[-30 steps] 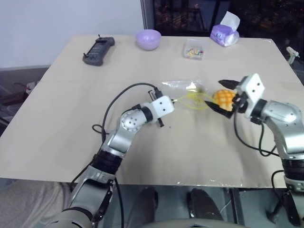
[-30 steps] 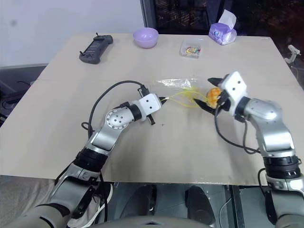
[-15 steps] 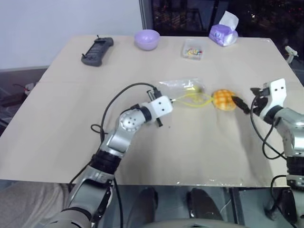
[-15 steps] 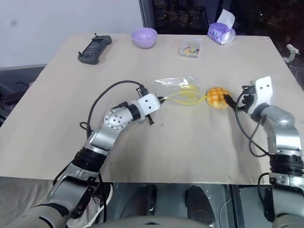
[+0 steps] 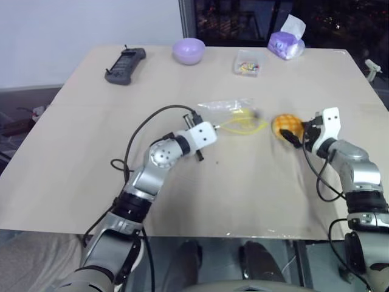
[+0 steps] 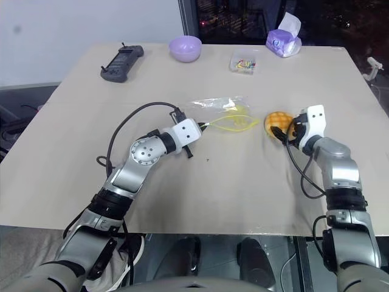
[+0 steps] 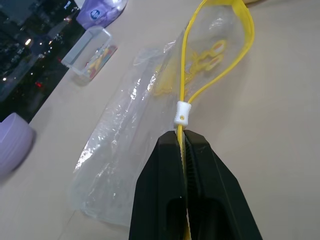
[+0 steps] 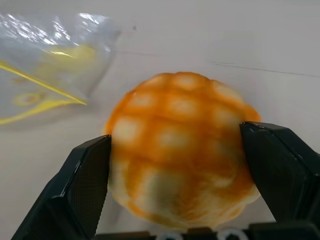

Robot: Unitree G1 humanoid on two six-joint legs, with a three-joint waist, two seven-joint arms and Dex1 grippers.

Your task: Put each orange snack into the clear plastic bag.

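1. The orange bun [image 8: 180, 150] sits on the table [image 5: 79, 152], out toward its right side and just beside the mouth of the clear plastic bag [image 7: 130, 150].
2. The right gripper [image 8: 180, 165] has its jaws spread wide, one black finger on each side of the bun. In the right wrist view the fingers flank the bun closely; whether they press on it cannot be told.
3. The bag is held up by its mouth over the table near the middle, its yellow seal strip [image 7: 220, 70] bowed open in a loop that faces the bun.
4. The left gripper [image 7: 182, 145] has its jaws pinched together on the yellow strip, right below the small white slider [image 7: 183, 113].
5. Along the far edge of the table stand a black handset [image 5: 126, 64], a purple bowl [image 5: 189, 50], a small clear box of colourful bits [image 5: 248, 62] and a purple tissue pack [image 5: 287, 42], all well apart from the bag and the bun.
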